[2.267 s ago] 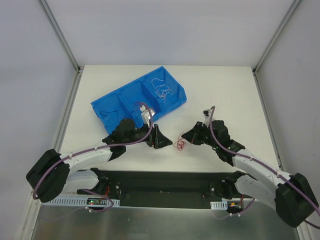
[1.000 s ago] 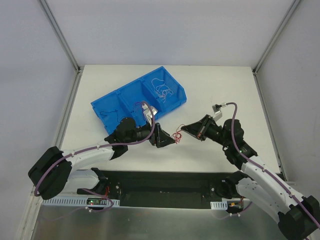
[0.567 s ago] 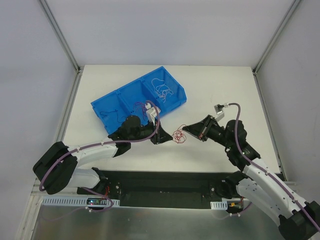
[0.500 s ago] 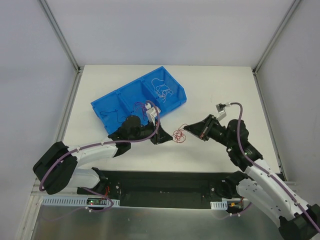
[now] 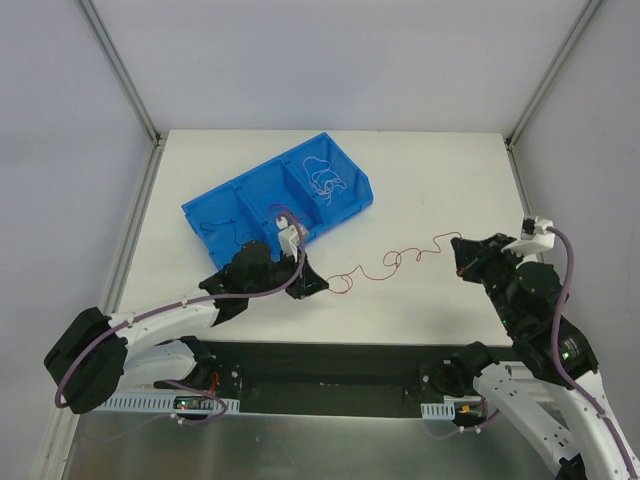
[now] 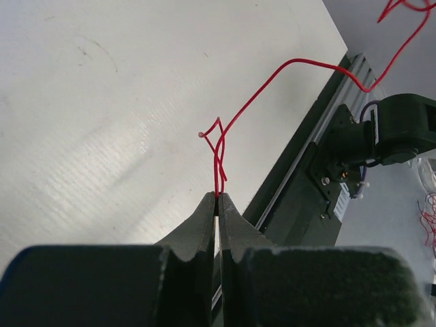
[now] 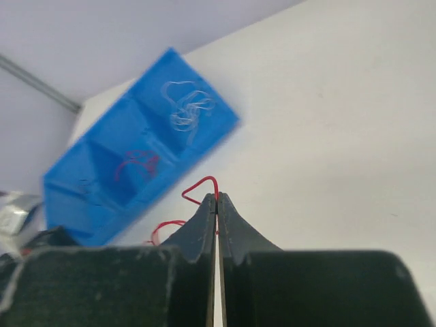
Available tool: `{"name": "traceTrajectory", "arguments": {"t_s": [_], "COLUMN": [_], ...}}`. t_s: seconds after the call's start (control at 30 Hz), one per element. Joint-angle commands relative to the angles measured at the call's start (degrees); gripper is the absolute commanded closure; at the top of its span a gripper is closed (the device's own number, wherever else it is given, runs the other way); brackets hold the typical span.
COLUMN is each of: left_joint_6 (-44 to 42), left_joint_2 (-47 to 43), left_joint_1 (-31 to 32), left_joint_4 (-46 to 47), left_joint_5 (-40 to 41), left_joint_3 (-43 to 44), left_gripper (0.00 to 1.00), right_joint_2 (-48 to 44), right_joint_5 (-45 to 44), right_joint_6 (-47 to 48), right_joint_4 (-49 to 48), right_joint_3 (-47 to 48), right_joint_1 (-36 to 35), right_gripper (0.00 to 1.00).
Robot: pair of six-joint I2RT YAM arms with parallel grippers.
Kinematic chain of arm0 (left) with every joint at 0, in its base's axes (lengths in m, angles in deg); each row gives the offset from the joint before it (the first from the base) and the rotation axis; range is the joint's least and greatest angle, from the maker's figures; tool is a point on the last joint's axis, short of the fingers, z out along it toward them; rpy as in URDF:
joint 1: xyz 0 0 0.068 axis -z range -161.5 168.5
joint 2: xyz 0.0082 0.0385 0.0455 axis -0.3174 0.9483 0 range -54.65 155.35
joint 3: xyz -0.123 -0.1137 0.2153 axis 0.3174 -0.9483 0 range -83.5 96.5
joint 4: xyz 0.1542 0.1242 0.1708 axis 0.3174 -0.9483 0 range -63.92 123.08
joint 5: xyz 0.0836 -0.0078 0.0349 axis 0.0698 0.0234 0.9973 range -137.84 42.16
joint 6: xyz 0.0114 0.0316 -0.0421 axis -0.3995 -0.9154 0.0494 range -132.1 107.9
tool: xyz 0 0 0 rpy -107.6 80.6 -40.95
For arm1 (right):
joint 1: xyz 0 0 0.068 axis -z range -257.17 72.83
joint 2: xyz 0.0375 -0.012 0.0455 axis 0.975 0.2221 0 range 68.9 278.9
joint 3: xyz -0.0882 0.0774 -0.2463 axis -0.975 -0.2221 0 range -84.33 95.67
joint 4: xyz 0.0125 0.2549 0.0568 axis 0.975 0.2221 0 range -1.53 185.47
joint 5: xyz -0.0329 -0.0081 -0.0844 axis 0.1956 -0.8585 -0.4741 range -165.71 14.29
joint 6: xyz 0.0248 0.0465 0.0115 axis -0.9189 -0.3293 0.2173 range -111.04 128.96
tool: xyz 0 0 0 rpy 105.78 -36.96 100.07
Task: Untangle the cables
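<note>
Seen from above, a hair-thin red wire (image 5: 390, 262) runs in loose curls over the matte white table (image 5: 440, 180), its left end pinched in the clenched left gripper (image 5: 322, 284), its right end in the clenched right gripper (image 5: 457, 243). Both wrist cameras show a kinked loop at the tips; the right's also shows a blue plastic bin (image 7: 82, 197) holding white wires (image 7: 184, 105) and red strands (image 7: 136, 163) in separate compartments
</note>
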Motion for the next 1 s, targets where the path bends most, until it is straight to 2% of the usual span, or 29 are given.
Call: {"name": "traceTrajectory", "arguments": {"t_s": [0.0, 0.2, 0.37, 0.63, 0.97], "left_joint_6": [-3.86, -6.14, -4.66, -2.81, -2.63], "left_joint_2": [-5.83, -12.69, -17.88, -26.58, -26.68], "left_joint_1": [0.38, 0.29, -0.93, -4.62, -6.65], "left_joint_4": [-6.12, -16.76, -23.27, -27.58, -30.30], "left_joint_5": [5.93, 16.29, 23.50, 25.19, 23.52], "left_joint_3": [-0.34, 0.28, -1.21, -4.82, -4.64], "left_gripper": [1.00, 1.00, 1.00, 1.00, 1.00], "right_joint_2": [0.31, 0.05, -4.07, -11.99, -15.77], "right_joint_5": [-15.17, -25.90, -35.21, -42.87, -48.68], "right_joint_6": [8.39, 9.10, 8.31, 8.22, 8.04], "right_joint_4": [9.95, 14.78, 18.21, 19.27, 20.24], "right_joint_3": [1.04, 1.92, 2.62, 2.36, 3.15], "right_joint_1": [0.11, 0.20, 0.11, 0.11, 0.11], "right_gripper": [1.00, 1.00, 1.00, 1.00, 0.99]}}
